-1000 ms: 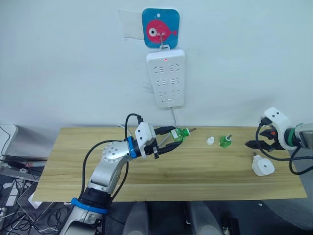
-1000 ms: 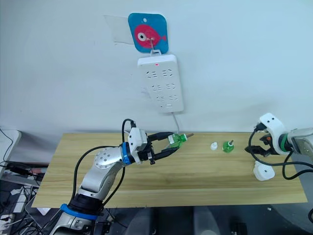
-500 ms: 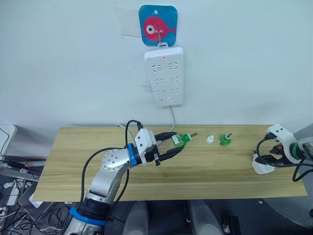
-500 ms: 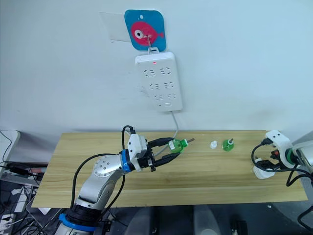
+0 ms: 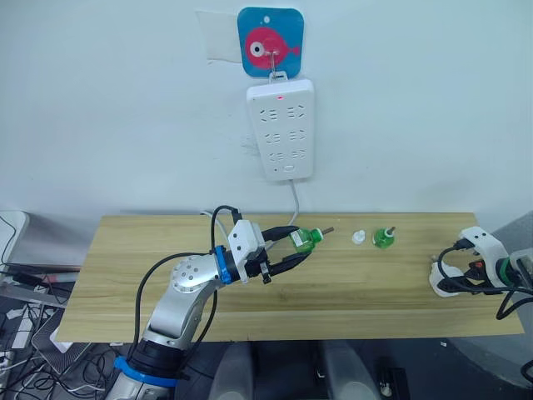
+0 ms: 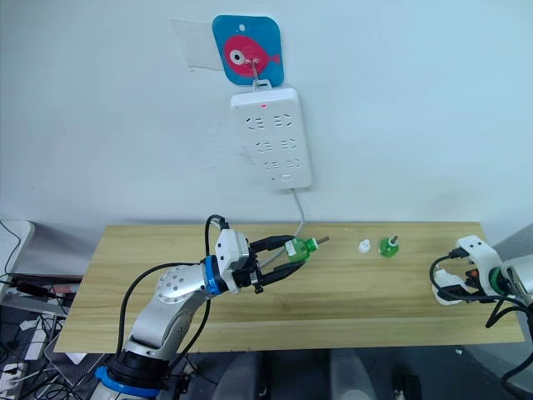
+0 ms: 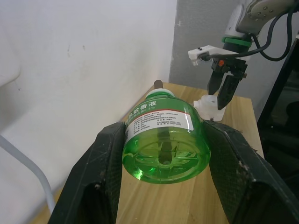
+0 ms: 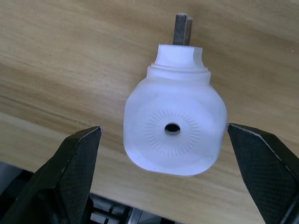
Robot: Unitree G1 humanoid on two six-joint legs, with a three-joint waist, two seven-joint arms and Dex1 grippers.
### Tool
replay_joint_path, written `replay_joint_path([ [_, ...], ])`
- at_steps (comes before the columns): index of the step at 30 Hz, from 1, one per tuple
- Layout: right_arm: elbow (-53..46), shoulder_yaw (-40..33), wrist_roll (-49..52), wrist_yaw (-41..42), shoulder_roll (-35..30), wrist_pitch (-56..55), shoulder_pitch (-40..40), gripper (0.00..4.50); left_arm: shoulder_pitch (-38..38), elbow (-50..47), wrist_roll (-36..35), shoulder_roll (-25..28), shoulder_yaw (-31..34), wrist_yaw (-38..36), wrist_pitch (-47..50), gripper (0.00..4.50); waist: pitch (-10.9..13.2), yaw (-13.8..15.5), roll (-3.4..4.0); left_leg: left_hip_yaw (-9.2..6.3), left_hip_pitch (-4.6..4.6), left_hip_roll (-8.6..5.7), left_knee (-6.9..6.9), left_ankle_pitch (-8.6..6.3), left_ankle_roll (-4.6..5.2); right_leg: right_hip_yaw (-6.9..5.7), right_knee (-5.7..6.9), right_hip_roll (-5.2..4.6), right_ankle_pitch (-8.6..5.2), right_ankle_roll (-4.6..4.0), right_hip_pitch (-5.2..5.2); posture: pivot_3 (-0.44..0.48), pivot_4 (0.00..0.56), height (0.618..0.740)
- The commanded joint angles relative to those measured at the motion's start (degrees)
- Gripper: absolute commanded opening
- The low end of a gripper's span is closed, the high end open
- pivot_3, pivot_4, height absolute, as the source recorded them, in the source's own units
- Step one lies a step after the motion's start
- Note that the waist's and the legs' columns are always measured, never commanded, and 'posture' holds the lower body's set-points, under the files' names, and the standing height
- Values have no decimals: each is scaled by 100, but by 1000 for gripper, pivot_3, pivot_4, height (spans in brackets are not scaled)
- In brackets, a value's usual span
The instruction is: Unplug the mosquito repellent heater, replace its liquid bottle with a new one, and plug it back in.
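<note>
Right gripper point(image 8: 170, 182) has come down around the heater point(image 8: 174, 126) at the table's point(image 5: 350, 283) right end, fingers wide on both sides, not yet closed, so the pickup seems next. Left gripper point(image 7: 161, 158) holds one capless green bottle point(image 7: 162, 140) above the table. I count two green bottles, second bottle point(image 5: 382, 240) standing beside one white cap point(image 5: 358, 238), one heater, one power strip point(image 5: 281, 129).
</note>
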Motion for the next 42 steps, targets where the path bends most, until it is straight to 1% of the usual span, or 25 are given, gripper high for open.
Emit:
replay_joint_path([
  [1, 73, -235, -115, -57, 89, -165, 97, 4470, 8, -301, -102, 8, 10, -9, -39, 2237, 0, 5, -1, -1, 0, 0, -1, 0, 0, -1, 0, 0, 0, 0, 0, -57, 295, 740],
  [5, 205, -235, -226, -71, 224, -330, 116, 4470, -26, -302, -105, 33, 32, -20, -12, 2237, 1, 7, -1, 0, 0, 0, 0, 0, 0, 1, -1, -2, 0, 0, 0, -50, 297, 740],
  [12, 713, -212, -535, -89, 439, -854, 79, 4470, 4, -388, -128, 94, 52, -5, 55, 2237, 6, 15, -1, -4, 0, 0, -1, 0, 0, -1, -1, -2, 0, 0, 2, -38, 301, 740],
  [15, 743, -278, -590, -92, 484, -929, 74, 3922, 20, -416, -134, 113, 61, 0, 81, 2237, 8, 15, -1, -2, 0, 1, 0, 0, 0, 0, -1, -2, 0, 0, 2, -38, 302, 740],
  [17, 721, -317, -583, -64, 521, -948, 71, 3195, 20, -419, -137, 120, 68, 4, 95, 2237, 12, 13, -9, -4, 0, 1, 0, 0, 0, -1, -1, -2, 0, 0, 2, -42, 303, 740],
  [18, 690, -341, -589, -40, 539, -954, 84, 2982, 12, -415, -137, 116, 65, 10, 100, 2237, 23, 11, -24, -4, 7, 0, 0, 0, 0, -1, -2, 0, 0, 0, 10, -43, 302, 740],
  [21, 611, -366, -632, 43, 547, -968, 126, 2975, -11, -401, -128, 95, 47, 20, 103, 2237, 36, 12, -15, -12, 46, 0, -10, -1, 0, -7, -13, 1, -1, 1, 54, -48, 301, 740],
  [26, 480, -447, -669, 336, 337, -997, 82, 2975, -24, -369, -130, 89, 34, -19, 76, 2237, 40, 11, -9, -11, 46, 0, -10, 0, 0, -5, -13, 0, -1, 1, 54, -60, 297, 740],
  [28, 345, -493, -460, 873, 128, -726, -139, 2975, -29, -361, -155, 114, 44, -81, 54, 2237, 52, 7, 9, -10, 46, 0, -10, 0, 0, -5, -13, -1, -1, 1, 53, -69, 295, 740],
  [31, -205, -449, 269, 2379, -450, 77, -316, 2975, -27, -396, -213, 173, 60, -219, 22, 2237, 81, -8, 50, -3, 48, -4, -8, 0, 0, 2, -12, -3, -1, 1, 53, -74, 294, 740],
  [33, -652, -458, 957, 3306, -824, 775, -359, 2975, -24, -427, -253, 202, 64, -334, -8, 2237, 86, -9, 57, -6, 48, -5, -10, 0, 0, -2, -12, -2, -1, 2, 53, -89, 289, 740],
  [34, -899, -557, 1485, 3641, -927, 1393, -429, 2975, -13, -474, -285, 235, 35, -428, -11, 2237, 87, -11, 55, -12, 47, -2, -12, -1, 0, -8, -15, 4, -1, 2, 53, -89, 289, 740],
  [35, -1054, -682, 1916, 3776, -927, 1985, -540, 2975, -8, -506, -313, 264, 13, -504, -20, 2237, 88, -15, 53, -19, 47, 3, -14, -1, 0, -12, -15, 7, -1, 1, 53, -93, 287, 740],
  [36, -1165, -835, 2321, 3723, -802, 2783, -738, 2975, -9, -546, -338, 293, -2, -565, -26, 2237, 90, -29, 48, -23, 48, 5, -14, -1, 0, -14, -16, 10, -1, 1, 54, -92, 286, 740],
  [38, -1737, -1142, 2928, 3461, -514, 3666, -785, 2975, -39, -633, -400, 343, -10, -660, 16, 2237, 94, -37, 43, -26, 48, 6, -13, 0, 0, -12, -13, 12, -1, 0, 55, -88, 285, 740],
  [40, -1989, -1372, 3669, 2851, -132, 3949, -793, 2975, -103, -715, -444, 365, -22, -735, 50, 2237, 99, -20, 33, -32, 44, 4, -12, 0, 0, -14, -13, 12, -1, 0, 56, -82, 284, 740],
  [42, -1905, -1495, 4438, 2080, 192, 3988, -843, 2975, -155, -767, -451, 361, -54, -780, 64, 2237, 104, -12, 25, -36, 40, 3, -10, 0, 0, -17, -14, 12, -1, 1, 56, -80, 284, 740],
])
